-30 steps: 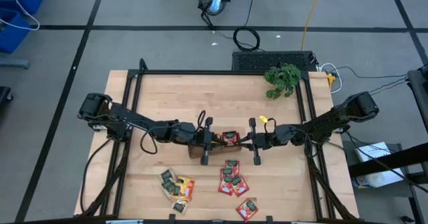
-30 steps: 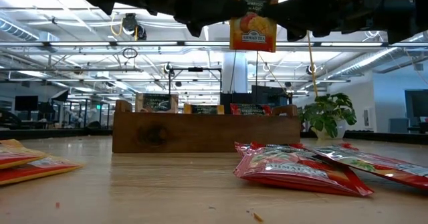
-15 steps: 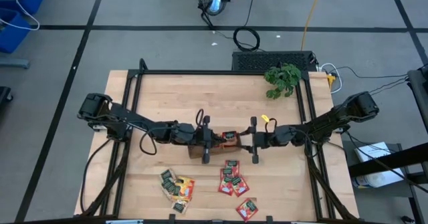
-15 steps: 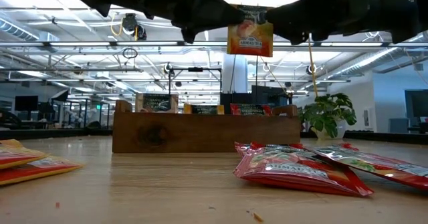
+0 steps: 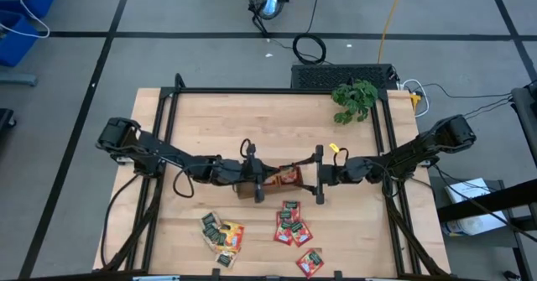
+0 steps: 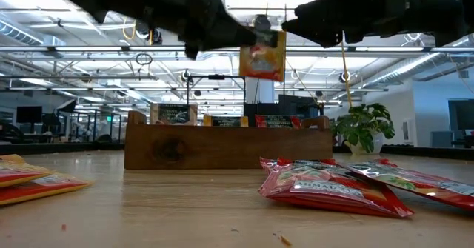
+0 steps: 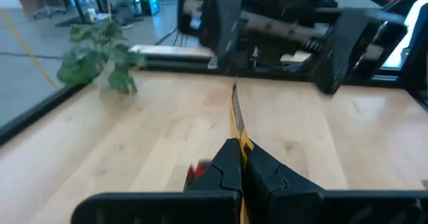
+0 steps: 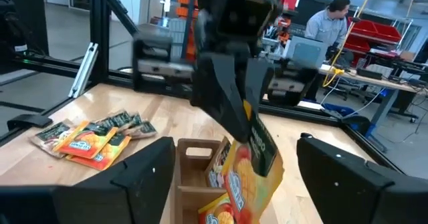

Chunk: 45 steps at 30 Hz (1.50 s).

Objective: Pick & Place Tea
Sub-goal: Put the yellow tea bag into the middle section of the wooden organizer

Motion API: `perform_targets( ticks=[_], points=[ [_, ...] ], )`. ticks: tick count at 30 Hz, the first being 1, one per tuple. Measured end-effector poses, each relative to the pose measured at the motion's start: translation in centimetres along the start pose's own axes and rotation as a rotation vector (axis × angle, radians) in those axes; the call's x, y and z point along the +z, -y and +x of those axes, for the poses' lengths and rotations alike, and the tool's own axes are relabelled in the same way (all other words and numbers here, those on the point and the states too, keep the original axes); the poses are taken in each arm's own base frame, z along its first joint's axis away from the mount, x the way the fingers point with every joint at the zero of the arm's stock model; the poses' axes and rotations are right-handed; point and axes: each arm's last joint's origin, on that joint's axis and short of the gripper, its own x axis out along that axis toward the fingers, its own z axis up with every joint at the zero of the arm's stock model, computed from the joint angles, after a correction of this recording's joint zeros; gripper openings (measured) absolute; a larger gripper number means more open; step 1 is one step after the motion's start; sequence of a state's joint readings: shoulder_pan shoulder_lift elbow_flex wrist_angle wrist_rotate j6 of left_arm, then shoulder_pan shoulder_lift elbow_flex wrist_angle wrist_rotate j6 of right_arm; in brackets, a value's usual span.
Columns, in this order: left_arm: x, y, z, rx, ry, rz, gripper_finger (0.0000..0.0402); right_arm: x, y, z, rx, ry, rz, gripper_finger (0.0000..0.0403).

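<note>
The left claw (image 5: 267,177) grips an orange tea sachet (image 5: 289,177) in the air above the brown tray (image 6: 222,144) at mid-worktop (image 5: 210,122); the right claw (image 5: 318,177), just right of it, stands released

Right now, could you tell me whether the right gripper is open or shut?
Open: the right gripper has its fingers spread wide, clear of the orange tea sachet.

Four cameras, one shared middle

Overhead: straight down on the whole table (image 5: 201,113), both arms included. Low: level with the tabletop, close behind red sachets (image 6: 333,185), facing the wooden tray (image 6: 222,146) and room beyond. Wrist views: facing each other across the table's middle. Shared by all: the raised orange sachet (image 6: 263,54).
</note>
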<state>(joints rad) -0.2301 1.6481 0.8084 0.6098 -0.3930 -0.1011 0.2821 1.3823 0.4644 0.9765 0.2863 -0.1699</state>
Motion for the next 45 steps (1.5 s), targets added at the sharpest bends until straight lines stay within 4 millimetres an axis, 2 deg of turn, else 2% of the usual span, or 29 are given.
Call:
perform_targets(
  ticks=[7, 12, 19, 22, 28, 34, 45],
  points=[
    [-3.3, -1.7, -3.4, -0.016, 0.101, -0.114, 0.0, 0.2, -0.3, -0.1, 0.01, 0.022, -0.005, 0.0283],
    [-4.5, -1.7, -4.4, -0.019, 0.088, -0.155, 0.0, 0.3, -0.3, -0.1, 0.008, 0.029, -0.003, 0.0282],
    [-5.5, -0.5, -4.8, 0.002, 0.06, -0.138, 0.0, 0.4, -0.2, -0.1, 0.006, 0.036, -0.008, 0.0281],
    [-6.6, -0.2, -4.7, 0.06, 0.025, -0.13, 0.0, 0.4, -0.2, -0.1, 0.006, 0.036, -0.008, 0.0281],
    [-8.5, 0.3, -3.8, 0.057, 0.031, -0.129, 0.0, 0.4, -0.2, -0.1, 0.006, 0.036, -0.008, 0.0281],
    [-9.7, 0.2, -3.2, 0.058, 0.025, -0.125, 0.0, 0.4, -0.2, -0.1, 0.006, 0.036, -0.008, 0.0281],
    [-9.1, 0.3, -3.1, 0.031, 0.082, -0.11, 0.0, 0.4, -0.2, -0.1, 0.006, 0.036, -0.008, 0.0281]
  ],
)
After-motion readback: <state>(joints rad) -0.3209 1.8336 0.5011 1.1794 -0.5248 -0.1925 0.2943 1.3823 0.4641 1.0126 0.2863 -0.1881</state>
